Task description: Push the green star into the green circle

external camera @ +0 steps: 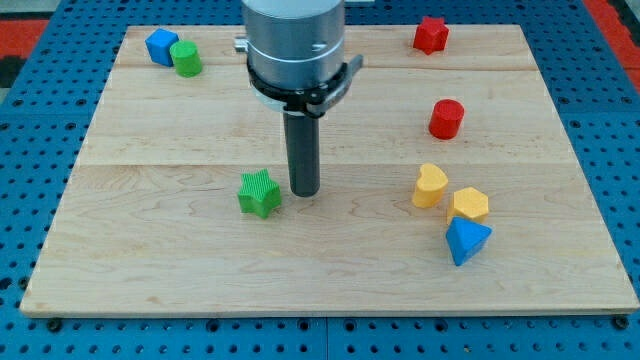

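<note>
Green star (260,193): on bench (180,260), just left of tip (305,192), apart. Green circle (186,58): far up-left of star, touching blue block (161,46). No fingers; no legible writing. Arm cropped at top.

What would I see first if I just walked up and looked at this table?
First you'd notice the big grey arm coming down from the view's top, ending in a dark rod whose tip rests on the wooden board just right of the green star, with a thin gap between them. Next, the bright blocks: a green circle touching a blue block at top left, and two yellow blocks with a blue one clustered at lower right.
</note>
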